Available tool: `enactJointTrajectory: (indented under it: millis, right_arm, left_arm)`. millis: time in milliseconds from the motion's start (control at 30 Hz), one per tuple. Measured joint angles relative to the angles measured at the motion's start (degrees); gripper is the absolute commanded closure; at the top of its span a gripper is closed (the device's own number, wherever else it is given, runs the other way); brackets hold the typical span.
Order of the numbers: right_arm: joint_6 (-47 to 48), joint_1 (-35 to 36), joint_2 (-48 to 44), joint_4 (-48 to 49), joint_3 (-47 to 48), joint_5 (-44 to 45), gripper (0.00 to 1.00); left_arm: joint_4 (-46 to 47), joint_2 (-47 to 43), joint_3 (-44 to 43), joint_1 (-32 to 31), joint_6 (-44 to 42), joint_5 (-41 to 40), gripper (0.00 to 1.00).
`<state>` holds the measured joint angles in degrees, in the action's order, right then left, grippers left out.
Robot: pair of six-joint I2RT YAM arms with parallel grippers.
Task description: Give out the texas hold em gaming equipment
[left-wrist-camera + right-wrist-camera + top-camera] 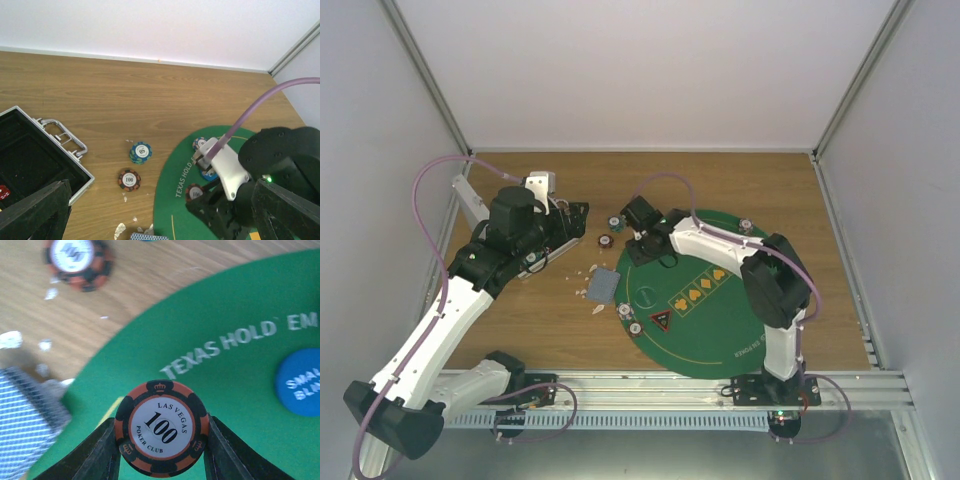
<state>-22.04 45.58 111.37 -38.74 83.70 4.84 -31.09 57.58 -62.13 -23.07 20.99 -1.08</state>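
Right gripper (162, 452) pinches an orange 100 chip (161, 425) by its rim, over the green mat (240, 390) near its left edge. Left gripper (570, 215) gapes wide, holding nothing, by the silver case (30, 165).

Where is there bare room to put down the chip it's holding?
The green mat is bare near its front rim, below the yellow suit marks; the wood by the back wall is free. Crowded: the mat's left edge, with chips, card deck and blue token.
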Motion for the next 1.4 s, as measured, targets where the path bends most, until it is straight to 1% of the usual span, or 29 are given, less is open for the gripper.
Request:
enactJointTrajectory:
  millis: [200,433,733,1133,1400]
  right_arm:
    - [-0.28,-6.45,0.02,1.6,-1.16,0.02,0.61]
    - [0.94,-10.38,4.28,3.02,5.33,-0.17,0.61]
    - [2.93,-10.99,9.68,3.23,9.42,-0.7,0.61]
    - [3.41,-11.28,11.32,3.17,9.88,-0.44,0.6]
    - [3.63,-11.3,11.32,3.02,9.88,0.2,0.52]
  left_arm:
    - [-0.02,0.0,0.0,0.0,-0.02,-0.02,0.01]
    - [-0.02,0.0,-0.02,0.0,-0.04,-0.07,0.01]
    - [-0.02,0.02,-0.02,0.0,-0.04,-0.07,0.01]
    - [-0.02,0.13,-0.02,0.04,-0.04,-0.07,0.01]
    - [-0.02,0.39,-0.02,0.15,-0.04,-0.04,0.01]
